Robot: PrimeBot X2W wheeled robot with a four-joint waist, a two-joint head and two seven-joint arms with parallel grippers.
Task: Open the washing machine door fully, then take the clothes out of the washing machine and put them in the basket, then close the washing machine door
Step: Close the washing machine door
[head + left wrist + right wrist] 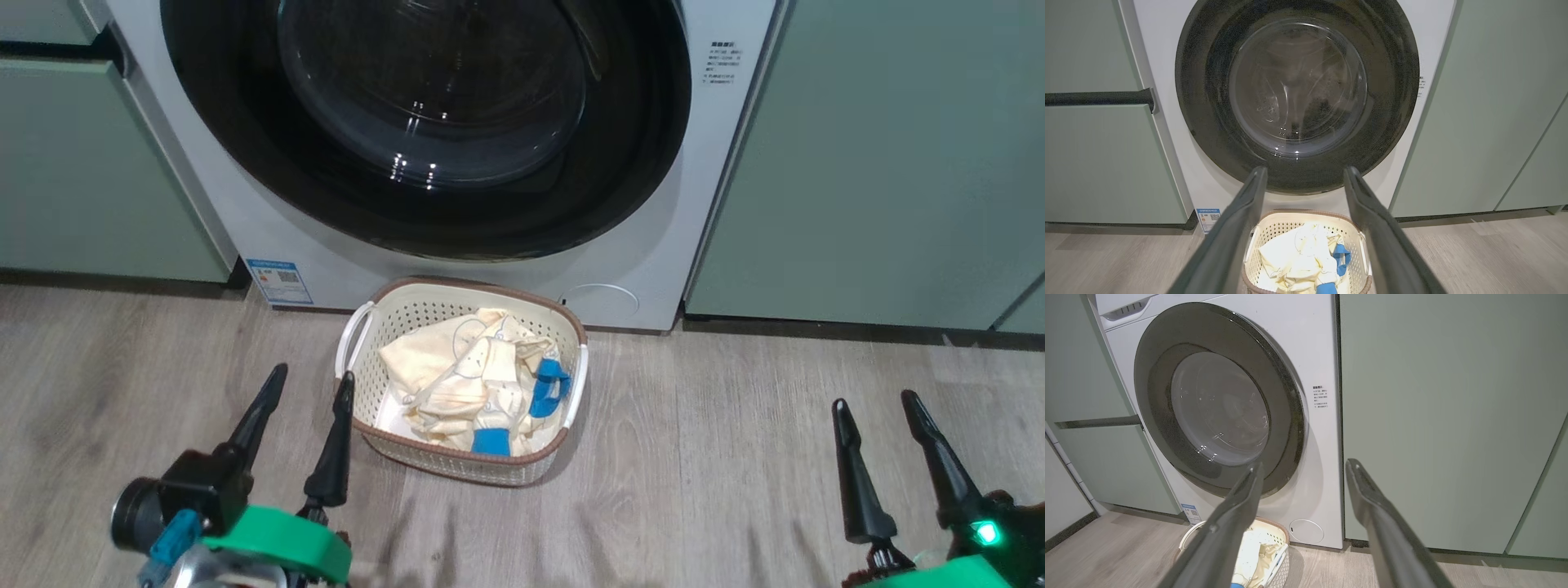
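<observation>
- Now the washing machine door point(424, 122) looks shut. It lies flat against the white washing machine point(637, 269), and its black ring and round glass face the robot.
- The clothes point(465, 376) are cream with blue bits. They lie in a heap inside the basket point(457, 469).
- The basket sits on the floor point(735, 457), just in front of the washing machine and under the bottom of the door.
- The left end effector point(314, 374) has its two dark fingers apart and holds nothing. It is held well above the floor. In the head view one finger overlaps the basket's left side, near the white handle point(353, 327), but it is above and back from the basket. They do not touch.
- The right end effector point(873, 400) also has its fingers apart and is empty. It is well apart from the basket, off to the right.
- So the basket lies between the two, much nearer the left one.
- The door lies ahead of both end effectors and higher up.
- In the left wrist view the fingers point straight at the door.
- In the right wrist view the door is off to one side, and the fingers point more at the green cabinet point(1445, 416).
- All three jobs look done.
- If the door needs one last push, the left arm seems better placed. The door is round, so there is no long side to line up with.
</observation>
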